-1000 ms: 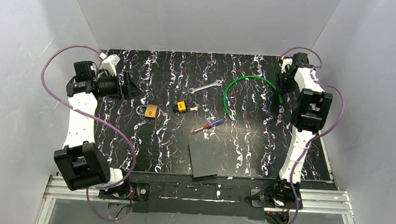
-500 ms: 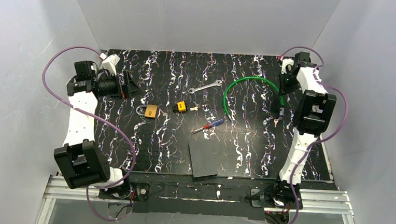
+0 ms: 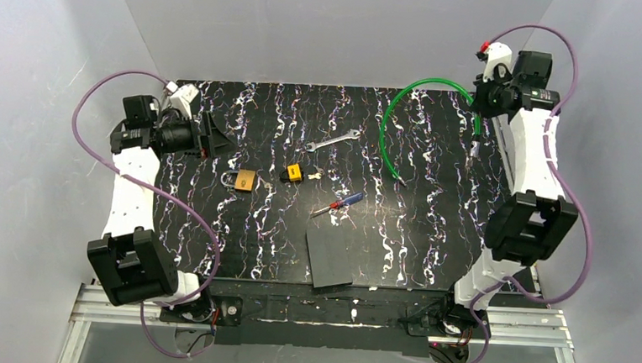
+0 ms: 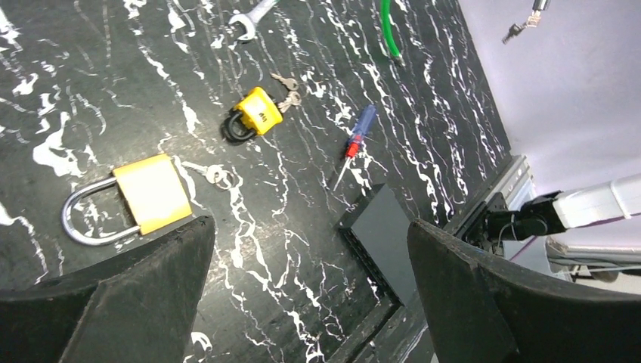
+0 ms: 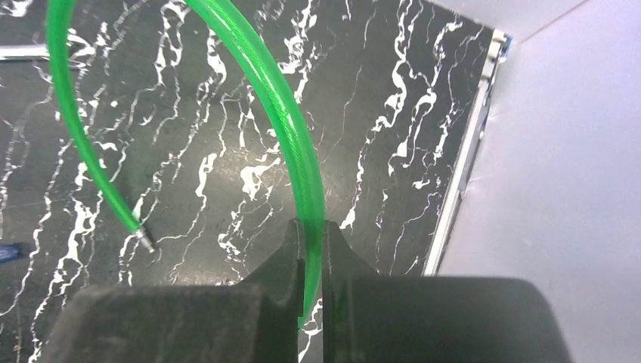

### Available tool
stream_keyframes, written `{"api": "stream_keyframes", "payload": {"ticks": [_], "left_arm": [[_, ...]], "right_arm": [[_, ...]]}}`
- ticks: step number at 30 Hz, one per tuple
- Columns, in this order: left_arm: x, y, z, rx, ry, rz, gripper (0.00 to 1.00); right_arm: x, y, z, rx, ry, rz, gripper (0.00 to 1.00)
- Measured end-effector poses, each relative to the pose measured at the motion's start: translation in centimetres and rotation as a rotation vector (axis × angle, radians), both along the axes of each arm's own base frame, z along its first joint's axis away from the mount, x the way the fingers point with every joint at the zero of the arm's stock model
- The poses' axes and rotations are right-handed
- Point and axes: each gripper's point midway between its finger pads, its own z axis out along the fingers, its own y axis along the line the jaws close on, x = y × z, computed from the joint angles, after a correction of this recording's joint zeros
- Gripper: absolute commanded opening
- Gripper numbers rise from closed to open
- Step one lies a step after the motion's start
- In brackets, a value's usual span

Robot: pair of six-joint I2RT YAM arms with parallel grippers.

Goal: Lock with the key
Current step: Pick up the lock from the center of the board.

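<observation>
Top external: key (image 3: 294, 174), screwdriver (image 3: 338, 204), green cable (image 3: 429, 80)

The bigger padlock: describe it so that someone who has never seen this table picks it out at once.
On the black, white-veined table, look left of centre. The bigger padlock lies flat there, its silvery shackle pointing left. Its plain square brass body is larger than the smaller yellow-and-black piece to its right, which has a black loop and keys beside it.
</observation>
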Motion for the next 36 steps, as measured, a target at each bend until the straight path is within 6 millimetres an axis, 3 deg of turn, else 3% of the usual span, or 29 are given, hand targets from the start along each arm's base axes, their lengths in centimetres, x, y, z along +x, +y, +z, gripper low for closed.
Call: {"api": "stream_keyframes", "payload": {"ticks": [5, 12, 19, 27, 36], "left_arm": [[-0.3, -2.0, 0.9, -0.007, -0.027, -0.073, 0.98], [-0.9, -6.5, 3.4, 0.019, -0.121, -0.227, 0.98], [-0.5, -9.3, 6.5, 0.013, -0.202, -0.3, 0.98], [-0.4, -14.1, 7.9, -0.045, -0.225, -0.385, 0.98], [-0.3, -19.2, 8.9, -0.094, -0.246, -0.446, 0.98]], "right_arm": [[-1.5, 1.0, 3.6, 0.015, -0.092, 0.038, 0.01], [-3.6, 2.6, 8.8, 0.037, -0.229, 0.101, 0.01], [-5.9, 5.1, 13.4, 0.128, -0.328, 0.177, 0.01], [-8.4, 8.5, 16.4, 0.302, -0.357, 0.278, 0.01], [-13.0, 12.8, 19.0, 0.432, -0.394, 0.42, 0.01]]}}
